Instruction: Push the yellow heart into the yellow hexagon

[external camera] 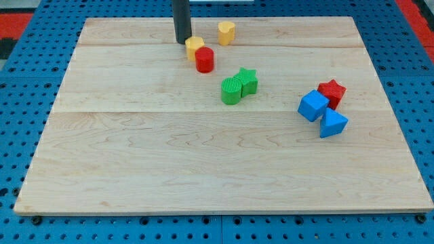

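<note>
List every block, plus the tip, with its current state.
my tip: down, beside the yellow hexagon's left
yellow hexagon: touching red cylinder
red cylinder: upright
yellow heart: alone, untouched
green blocks: paired
blue cube, red star, blue triangle: clustered

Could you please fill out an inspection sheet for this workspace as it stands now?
Surface: pale wooden board, flat, on a blue perforated base.
Job's things: yellow heart near the view's top; yellow hexagon down-left of it, apart from it, touching the red cylinder.
Clutter: two green blocks touching mid-board; red star, blue cube and blue triangular block clustered at the view's right.
Grippers: none; my tip stands just left of the yellow hexagon, contact unclear.
Cables: nothing seen.
Surroundings: blue pegboard; red patches in the top corners.
</note>
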